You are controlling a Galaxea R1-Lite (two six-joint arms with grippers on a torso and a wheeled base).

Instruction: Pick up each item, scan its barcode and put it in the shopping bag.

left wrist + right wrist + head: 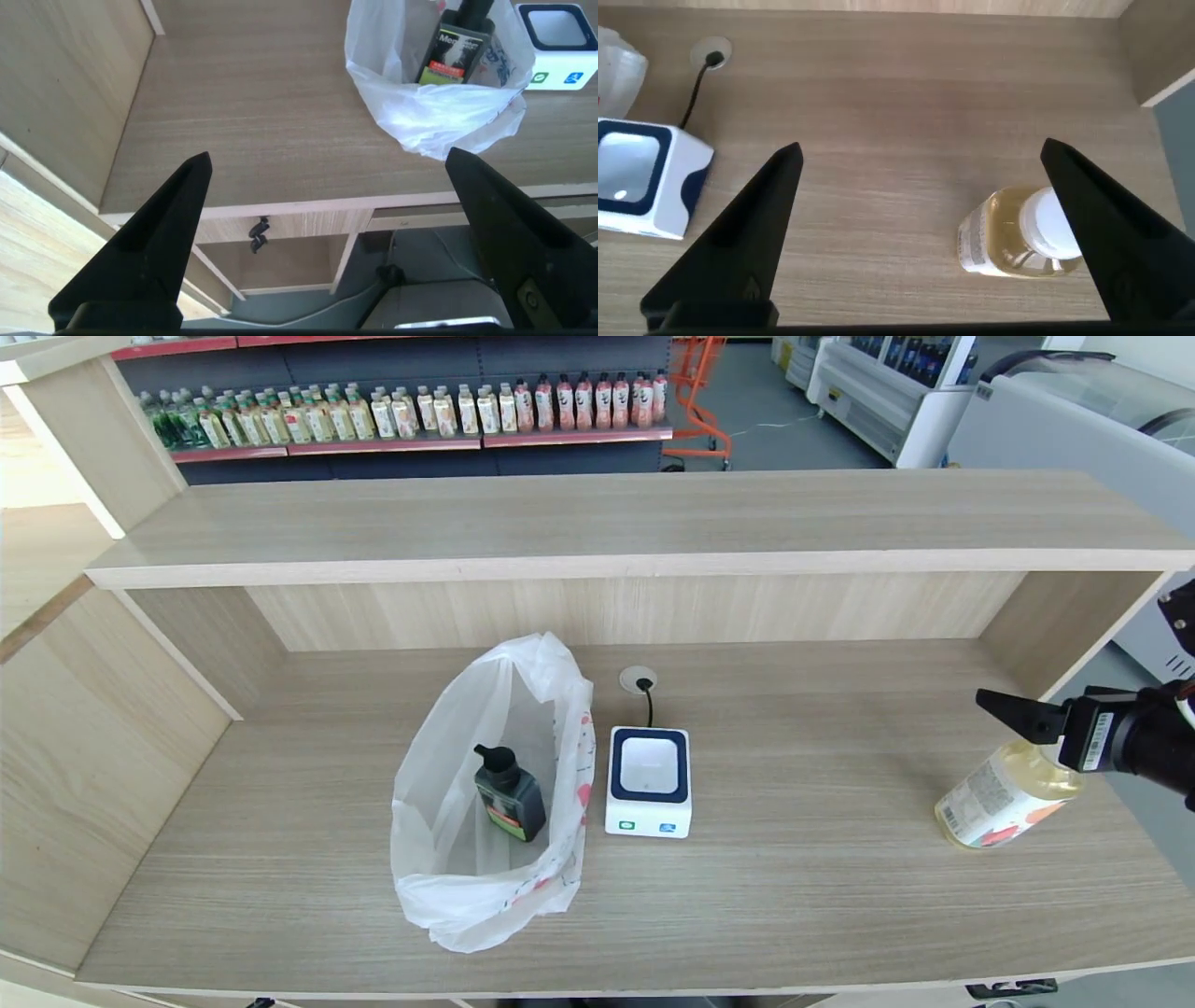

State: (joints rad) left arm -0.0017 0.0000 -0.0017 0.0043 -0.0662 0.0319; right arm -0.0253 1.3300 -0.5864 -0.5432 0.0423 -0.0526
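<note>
Nearest, the left gripper (pixel 329 157) hangs off the front edge of the wooden counter (pixel 794 896), towards its near left corner. Its two black fingers are spread wide, with nothing between them.

On the counter, left of centre in the head view, the white plastic shopping bag (pixel 439 859) stands with its mouth gaping upward. A dark pump bottle (pixel 511 800) is inside it, upright, with its green and orange label facing the front. Just beside the bag, towards the middle of the frame, sits the scanner (pixel 649 782), a white box with a dark blue frame around its pale window, close to the bag's side but apart from it.

At the right edge of the frame a yellow bottle (pixel 999 798) with a white cap stands on the counter, well apart from the scanner. The right gripper (pixel 922 147) hangs over it, its fingers fully spread and grasping nothing. The cap lies under one finger, not centred between the two.

Farther back, the scanner's black cable (pixel 648 705) runs into a round port in the counter. Behind rises the raised ledge (pixel 635 523), then store shelves of drink bottles (pixel 420 415) in the upper left and freezers (pixel 887 383) in the upper right.
</note>
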